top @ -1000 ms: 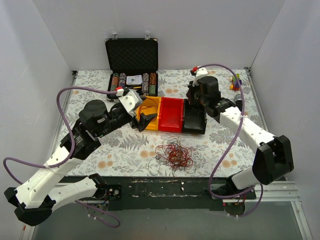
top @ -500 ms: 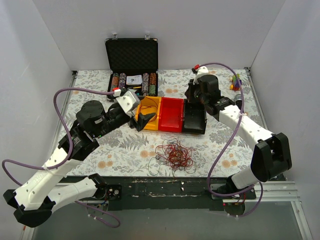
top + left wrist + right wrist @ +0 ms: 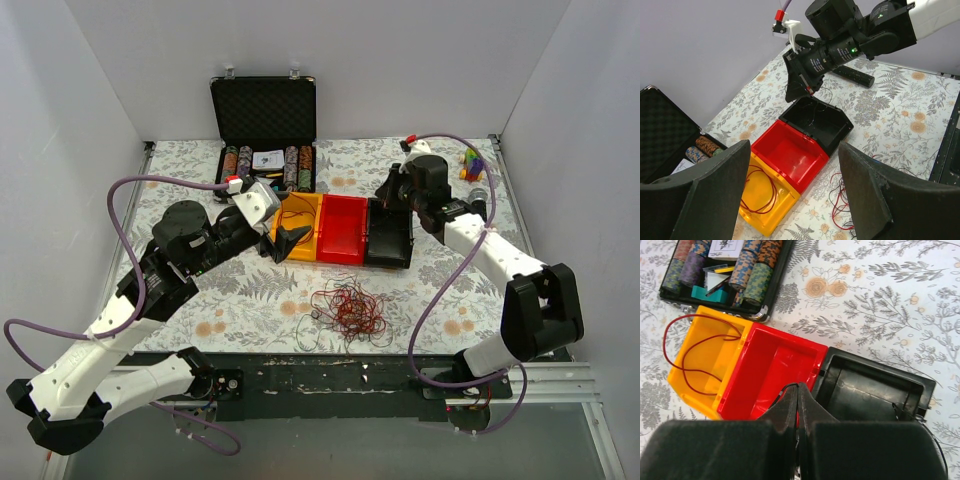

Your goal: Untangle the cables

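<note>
The cables, a loose nest of hair-thin red, orange and dark wires, are lying on the flowered tablecloth directly on the near side of the open red plastic bin, apart from it and towards the arm bases. The nest is showing no real long axis; it is roughly round, spreading a little wider sideways than front to back.

The left gripper is hovering just to the left of the red bin, over the near edge of the yellow plastic bin, with its padded fingers spread wide and nothing between them. From it the nest is lying towards the near right.

The right gripper is hanging on the far right side of the red bin, above the black plastic bin. Its fingers are pressing together and appear to be pinching a dark strand that is trailing down into that bin.

One reddish wire is lying looped in the yellow bin, left of the red bin.

Judging from this, the left arm is standing nearer the nest and is free, but the next pick is probably falling to the right arm.
</note>
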`<state>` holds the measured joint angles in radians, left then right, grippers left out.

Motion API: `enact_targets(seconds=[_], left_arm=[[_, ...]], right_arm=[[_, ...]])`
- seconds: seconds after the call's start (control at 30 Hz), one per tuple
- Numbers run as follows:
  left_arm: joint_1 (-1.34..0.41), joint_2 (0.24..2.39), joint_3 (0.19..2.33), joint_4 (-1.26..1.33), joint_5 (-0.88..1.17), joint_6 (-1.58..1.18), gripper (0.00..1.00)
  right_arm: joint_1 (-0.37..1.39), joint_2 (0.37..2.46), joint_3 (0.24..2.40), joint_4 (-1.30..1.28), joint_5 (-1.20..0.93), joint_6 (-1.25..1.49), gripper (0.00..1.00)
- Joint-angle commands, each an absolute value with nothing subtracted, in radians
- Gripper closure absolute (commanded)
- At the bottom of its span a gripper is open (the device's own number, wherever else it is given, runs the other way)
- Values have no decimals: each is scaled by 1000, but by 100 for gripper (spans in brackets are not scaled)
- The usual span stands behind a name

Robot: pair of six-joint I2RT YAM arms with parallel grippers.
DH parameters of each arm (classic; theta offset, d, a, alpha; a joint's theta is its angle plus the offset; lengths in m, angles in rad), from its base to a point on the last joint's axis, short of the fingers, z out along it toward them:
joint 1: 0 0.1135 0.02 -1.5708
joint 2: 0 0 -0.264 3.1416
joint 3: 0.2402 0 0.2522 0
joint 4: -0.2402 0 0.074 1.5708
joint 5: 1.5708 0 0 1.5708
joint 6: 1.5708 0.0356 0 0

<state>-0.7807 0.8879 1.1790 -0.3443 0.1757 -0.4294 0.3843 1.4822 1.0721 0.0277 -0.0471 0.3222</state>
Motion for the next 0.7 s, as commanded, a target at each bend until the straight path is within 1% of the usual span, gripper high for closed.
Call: enact_targets(seconds=[0.0,0.2,0.43,0.67], left_arm=[[-773,868,1187,-353,186,-423,29],[-773,871,1186,-353,183,-422,29],[-773,873,1186,-351,184,-420,29],[-772,873,1186,-348,189,-422,29]], right_arm=[[387,1512,1072,107,-101,391,99],[387,1516,1026,130,-42,459,99],[387,1482,928,121,113,506,99],[388,1500,942,71,150,522,99]])
